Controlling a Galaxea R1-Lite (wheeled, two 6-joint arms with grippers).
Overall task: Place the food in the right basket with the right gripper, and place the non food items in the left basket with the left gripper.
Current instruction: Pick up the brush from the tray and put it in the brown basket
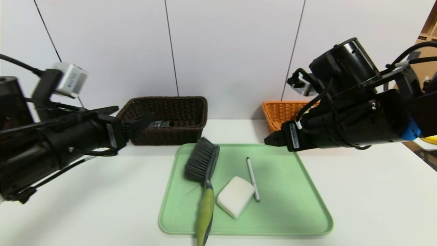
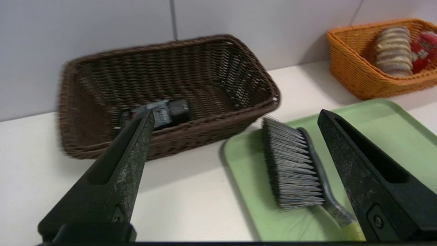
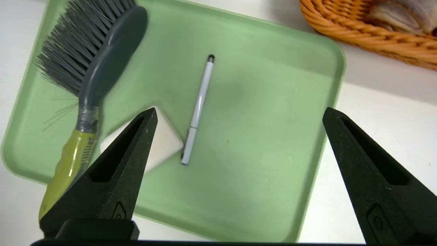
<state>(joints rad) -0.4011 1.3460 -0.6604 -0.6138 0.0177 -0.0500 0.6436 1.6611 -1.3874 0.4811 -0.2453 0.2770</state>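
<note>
Green plastic forms the tray (image 1: 290,191) at the middle of the white table (image 1: 375,205), and three things lie on it: a brush (image 1: 201,171) with grey bristles and a yellow-green handle that overhangs the near rim, a white block (image 1: 235,196) just beside the handle, and a white pen (image 1: 253,178) whose near end touches the block. The brown basket (image 1: 170,119) stands behind the tray on the left and holds a dark tube (image 2: 164,112). The orange basket (image 1: 280,112) stands behind on the right, with sliced bread (image 2: 392,51) and a red packet (image 2: 423,46) inside. The left gripper (image 1: 136,121) hovers before the brown basket, fingers spread and empty. The right gripper (image 3: 239,119) hangs above the tray's far right part, fingers wide apart, holding nothing.
</note>
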